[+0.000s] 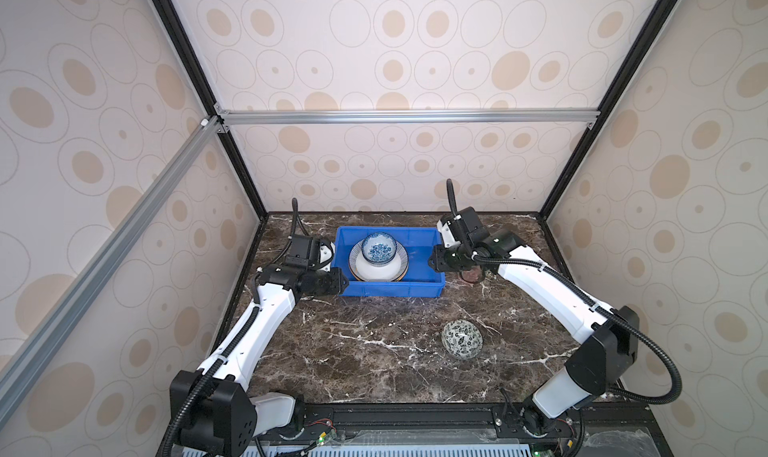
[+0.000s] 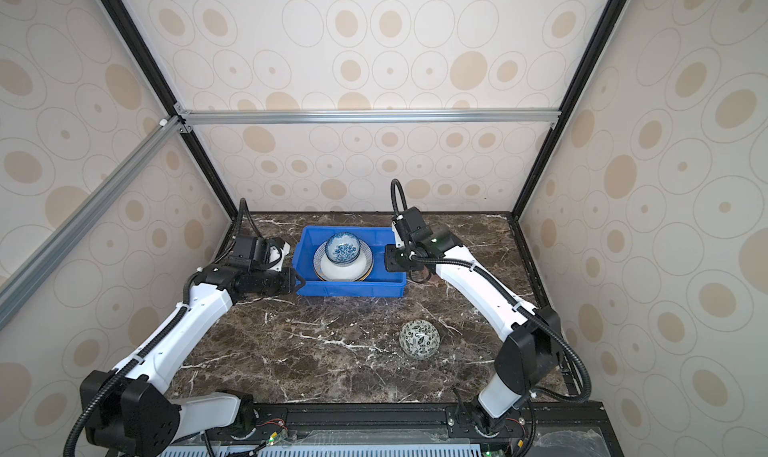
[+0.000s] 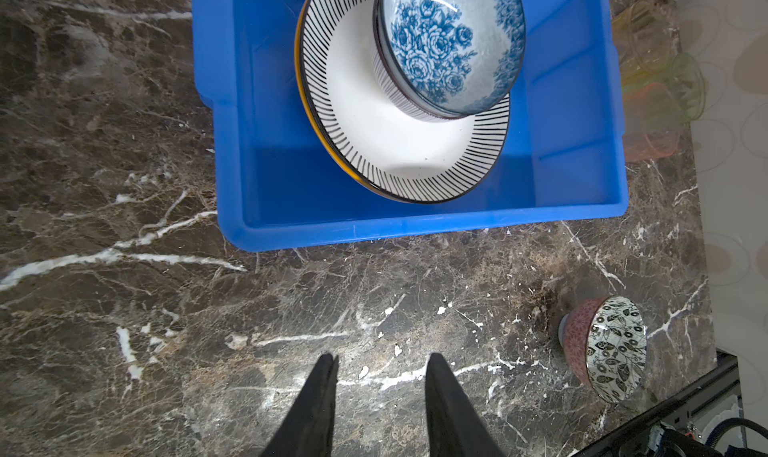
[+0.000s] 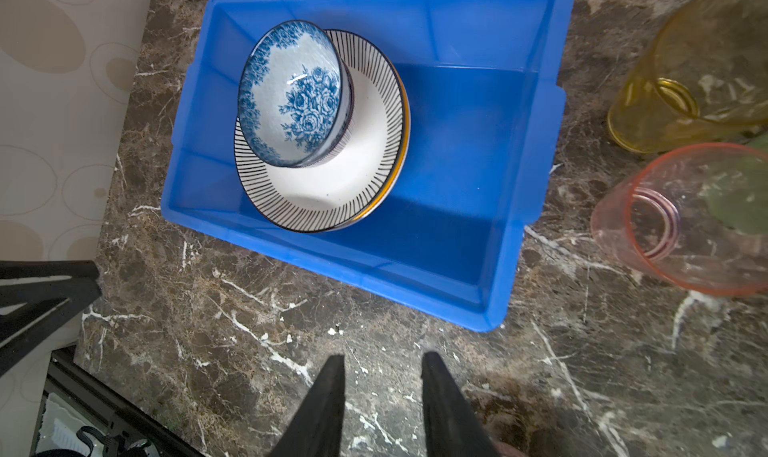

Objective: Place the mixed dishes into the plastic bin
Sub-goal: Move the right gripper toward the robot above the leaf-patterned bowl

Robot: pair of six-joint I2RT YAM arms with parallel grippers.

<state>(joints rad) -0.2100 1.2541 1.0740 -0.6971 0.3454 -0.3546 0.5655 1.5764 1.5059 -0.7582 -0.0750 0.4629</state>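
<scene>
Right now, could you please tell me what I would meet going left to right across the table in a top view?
In order: left gripper → bin → right gripper → leaf bowl. The plate and blue bowl in the bin overlap, so I omit them.

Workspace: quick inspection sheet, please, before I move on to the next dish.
Surface: dark marble table, no spills seen.
Job's things: blue bin holds striped-rim plate over a yellow-edged plate, blue floral bowl on top; leaf-patterned bowl, yellow tumbler, pink tumbler and green tumbler on the table, outside it.
Clutter: nothing seen.
Grippers: left gripper and right gripper open, empty, over bare table.
Cables: black conduit loops clear of the dishes.
Surroundings: patterned walls, aluminium frame.
</scene>
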